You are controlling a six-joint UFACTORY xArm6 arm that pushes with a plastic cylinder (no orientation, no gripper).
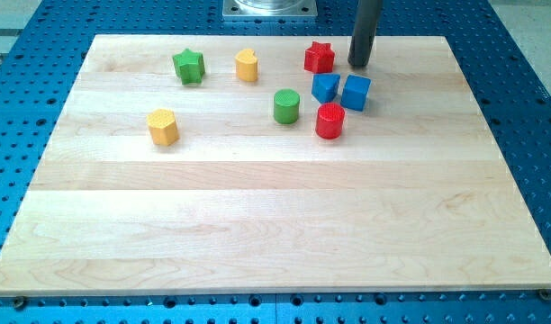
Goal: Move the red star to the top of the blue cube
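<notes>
The red star (319,58) sits near the view's top of the wooden board (275,225). The blue cube (356,92) lies below and right of it. A second blue block (325,87) sits just left of the cube, right below the star. My tip (358,65) rests on the board to the right of the red star, a short gap apart, and just above the blue cube.
A red cylinder (329,121) lies below the blue blocks. A green cylinder (286,106) is to their left. A yellow heart-like block (247,65), a green star (189,66) and a yellow hexagonal block (163,127) lie further left. Blue perforated table (528,108) surrounds the board.
</notes>
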